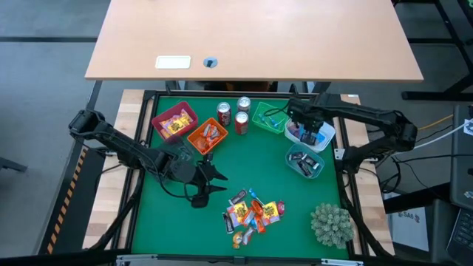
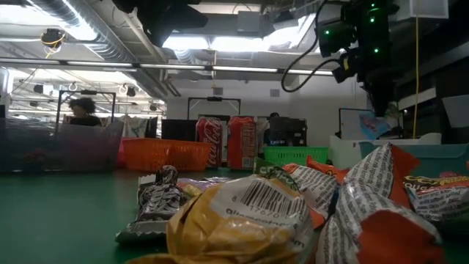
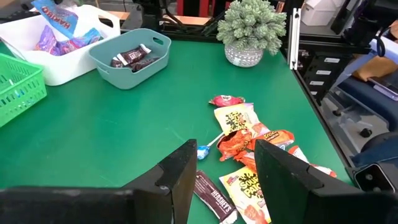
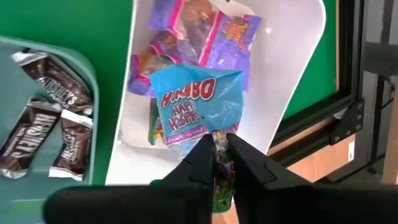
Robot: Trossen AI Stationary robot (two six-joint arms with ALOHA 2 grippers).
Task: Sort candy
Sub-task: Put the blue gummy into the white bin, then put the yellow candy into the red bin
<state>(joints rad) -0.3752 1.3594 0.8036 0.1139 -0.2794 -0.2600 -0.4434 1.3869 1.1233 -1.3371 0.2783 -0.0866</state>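
1. A blue crinkly candy packet [image 4: 189, 109] is held up above purple wrapped sweets [image 4: 205, 28] in the white plastic bin [image 4: 292, 68], far right on the table.
2. The right gripper [image 4: 219, 158] hangs above it, fingers narrowly parted around the packet's edge.
3. The left gripper [image 3: 224, 180], fingers spread, hovers beside the loose pile of yellow and orange wrapped candy [image 3: 249, 140] near the table's front.

Two matte black jointed arms, chunky elbows, looping black cables, blunt flat-faced black fingers [image 3: 183, 180], and green lights glowing on the wrist housing.
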